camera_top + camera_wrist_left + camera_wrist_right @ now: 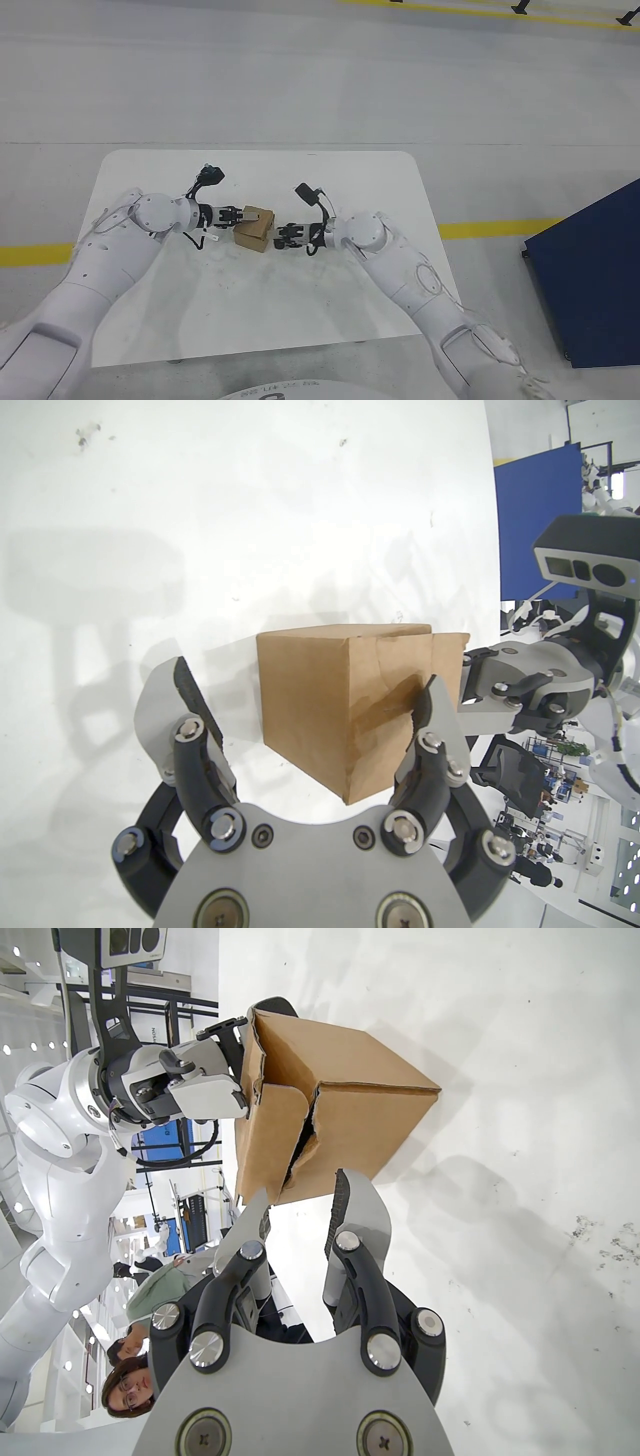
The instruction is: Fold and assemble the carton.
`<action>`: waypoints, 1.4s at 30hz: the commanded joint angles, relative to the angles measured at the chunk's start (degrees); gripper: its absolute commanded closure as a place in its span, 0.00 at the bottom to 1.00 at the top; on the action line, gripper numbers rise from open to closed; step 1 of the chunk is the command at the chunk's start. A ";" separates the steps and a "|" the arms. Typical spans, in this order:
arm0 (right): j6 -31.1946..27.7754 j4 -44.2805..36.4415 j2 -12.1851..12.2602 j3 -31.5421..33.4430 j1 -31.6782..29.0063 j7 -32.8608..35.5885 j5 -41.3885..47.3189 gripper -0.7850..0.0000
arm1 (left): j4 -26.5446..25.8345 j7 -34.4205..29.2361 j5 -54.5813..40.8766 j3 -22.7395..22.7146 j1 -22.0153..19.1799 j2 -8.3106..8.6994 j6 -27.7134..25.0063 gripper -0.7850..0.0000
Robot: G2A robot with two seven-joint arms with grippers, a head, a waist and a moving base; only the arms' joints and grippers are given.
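I see the carton (254, 228) near the middle of the surface (300, 320), well in from every edge, with room on its near and far sides. My left claw (307, 677) is spread wide, touching one side of it. My right claw (302, 1190) sits slightly parted at the loosely folded end flaps (272, 1138).

place: robotics lab hall | cues: grey floor (300, 80), yellow lines (500, 228), blue partition (590, 270), office chair (515, 765)
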 commanded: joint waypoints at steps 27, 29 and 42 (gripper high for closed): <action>0.49 2.32 -0.72 -2.02 2.10 -0.63 1.07 0.61 | 1.04 -0.25 0.16 0.34 -0.40 -0.51 -0.18 0.00; 1.20 2.47 -0.79 -2.19 2.26 -1.09 0.90 0.61 | 1.09 -0.24 0.16 0.35 -0.42 -0.54 -0.20 0.00; 2.91 3.52 -1.31 -3.61 3.51 -1.46 0.48 0.62 | 1.41 -0.74 0.43 0.49 -0.65 -0.71 0.06 0.00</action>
